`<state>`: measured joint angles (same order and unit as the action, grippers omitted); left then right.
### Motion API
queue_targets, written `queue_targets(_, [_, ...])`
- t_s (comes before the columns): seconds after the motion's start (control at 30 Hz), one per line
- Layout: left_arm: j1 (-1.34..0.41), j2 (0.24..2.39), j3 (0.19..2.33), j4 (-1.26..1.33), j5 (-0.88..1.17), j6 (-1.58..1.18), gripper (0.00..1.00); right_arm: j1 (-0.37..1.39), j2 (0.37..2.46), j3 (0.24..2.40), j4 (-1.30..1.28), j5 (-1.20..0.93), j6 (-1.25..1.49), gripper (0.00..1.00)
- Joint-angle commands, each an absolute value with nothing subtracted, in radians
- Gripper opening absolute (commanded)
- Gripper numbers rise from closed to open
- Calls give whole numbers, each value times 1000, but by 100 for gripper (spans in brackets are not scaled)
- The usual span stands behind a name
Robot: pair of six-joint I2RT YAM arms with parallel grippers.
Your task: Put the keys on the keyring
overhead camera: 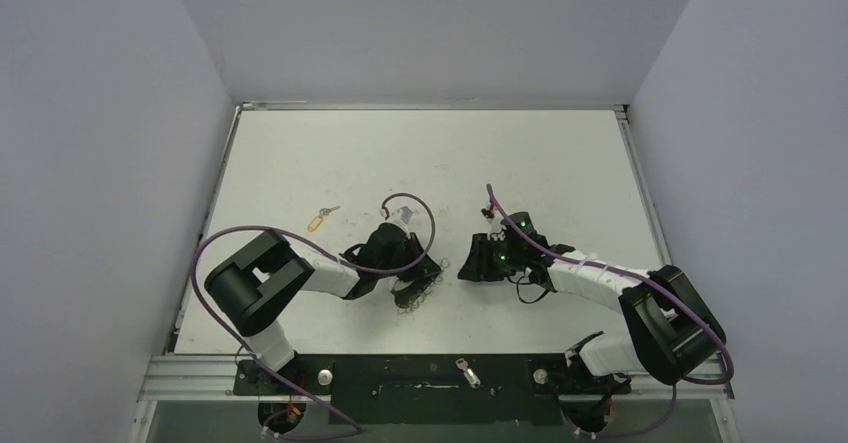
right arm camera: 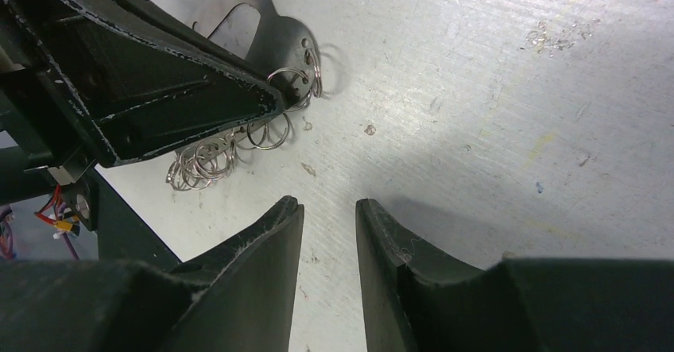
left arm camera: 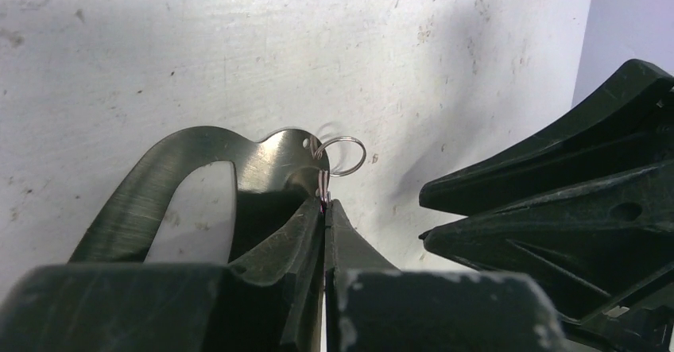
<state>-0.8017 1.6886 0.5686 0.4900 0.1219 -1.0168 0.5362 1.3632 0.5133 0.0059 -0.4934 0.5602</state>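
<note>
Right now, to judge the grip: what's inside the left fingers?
A small chain ring of the keyring, pinched edge-on; how deep it sits is hidden by the left fingers.

Overhead: I see even, diffuse light on the white table [overhead camera: 330,153]; arm shadows soft, focus sharp. Left wrist: glare washes the table at 12 o'clock, the keyring [left arm camera: 274,161] gleams, the left gripper [left arm camera: 326,207] lies dark and blurred at 6 o'clock. Right wrist: bright at 1 o'clock, shadowed at 5.
</note>
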Motion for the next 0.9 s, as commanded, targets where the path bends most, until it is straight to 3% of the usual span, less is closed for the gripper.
queue_targets(0.0, [-792, 1742, 555, 512, 125, -991, 0, 534, 1342, 541, 44, -510, 545, 32])
queue_targets(0.23, [-803, 1630, 594, 362, 145, -801, 0, 534, 1263, 554, 30, -526, 479, 35])
queue_targets(0.5, [-839, 1438, 681, 27, 185, -508, 0, 535, 1112, 533, 102, -562, 323, 48])
queue_targets(0.87, [-899, 1185, 671, -120, 228, -235, 0, 556, 927, 358, 464, -720, 148, 54])
